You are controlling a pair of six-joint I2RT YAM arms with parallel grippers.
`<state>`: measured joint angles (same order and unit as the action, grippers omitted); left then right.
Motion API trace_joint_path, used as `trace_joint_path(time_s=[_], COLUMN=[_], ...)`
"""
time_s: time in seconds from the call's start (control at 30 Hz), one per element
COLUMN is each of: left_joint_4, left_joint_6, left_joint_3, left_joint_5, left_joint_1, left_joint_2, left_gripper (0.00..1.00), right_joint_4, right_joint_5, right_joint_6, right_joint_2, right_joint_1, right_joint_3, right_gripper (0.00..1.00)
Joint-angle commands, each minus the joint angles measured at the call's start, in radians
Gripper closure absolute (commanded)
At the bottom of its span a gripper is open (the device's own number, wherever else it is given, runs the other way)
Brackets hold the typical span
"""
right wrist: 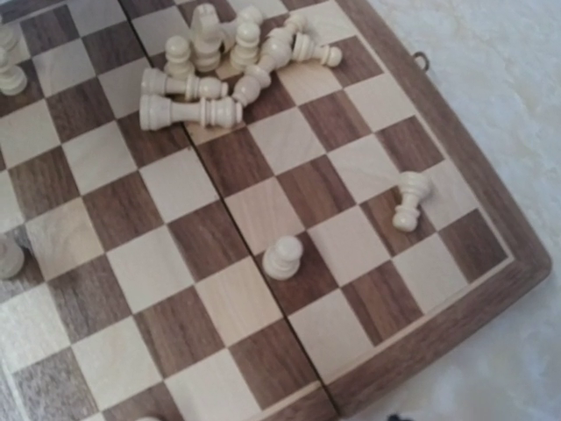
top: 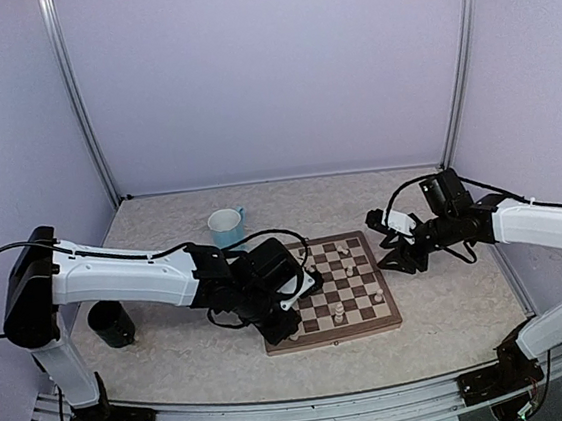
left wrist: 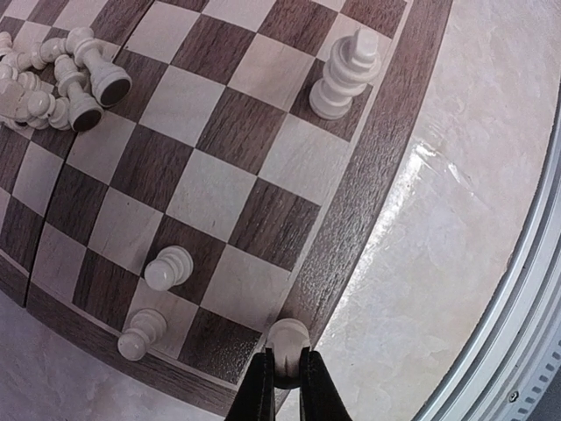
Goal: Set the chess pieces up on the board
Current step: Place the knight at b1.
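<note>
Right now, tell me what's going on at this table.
The left gripper is shut on a small piece at a corner of the board. The right gripper hangs open by the board's right edge, holding nothing. Most chess pieces lie heaped on the board; a few stand upright.

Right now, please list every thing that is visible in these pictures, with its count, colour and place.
board: one, brown and cream squares, table middle.
chess pieces: number unclear, cream, heaped on the board, a few apart.
held pawn: one, cream, at the board's rim.
cup: one, light blue, behind the board.
dark container: one, black, left of the board.
table: one, pale, under everything.
left gripper: one, black, shut on the held pawn.
right gripper: one, black, by the board's right edge.
</note>
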<state>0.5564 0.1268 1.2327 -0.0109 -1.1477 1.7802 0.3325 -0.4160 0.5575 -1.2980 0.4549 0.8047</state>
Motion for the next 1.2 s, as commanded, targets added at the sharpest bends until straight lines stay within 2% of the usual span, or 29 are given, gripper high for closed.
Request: trace_joint_path(time_s=[0.0,0.47,0.8,1.17], left_joint_4=[-0.013,-0.008,-0.013,-0.016], left_joint_6=[-0.020,-0.038,-0.029,-0.032], left_joint_3=[0.046,0.079,0.076,0.082], left_joint_5=[0.007,0.068,0.076,0.087], left_joint_1=[-0.005,0.004,0.003,0.002], left_joint_2=[0.018,0.075,0.074,0.061], left_gripper=[1.00,1.00,0.84,0.82], right_joint_4=[0.002,0.008,0.019,0.028], right_joint_5=[-0.025,-0.030,-0.041,-0.047], right_joint_6=[-0.002,0.003,0.009,0.009], right_joint_2=[-0.014,-0.031,-0.040,-0.043], right_joint_1=[-0.002,0.003,0.007,0.008], right_joint_3=[0.004,0.005,0.008,0.010], right_gripper=[0.49,0.49,0.48,0.48])
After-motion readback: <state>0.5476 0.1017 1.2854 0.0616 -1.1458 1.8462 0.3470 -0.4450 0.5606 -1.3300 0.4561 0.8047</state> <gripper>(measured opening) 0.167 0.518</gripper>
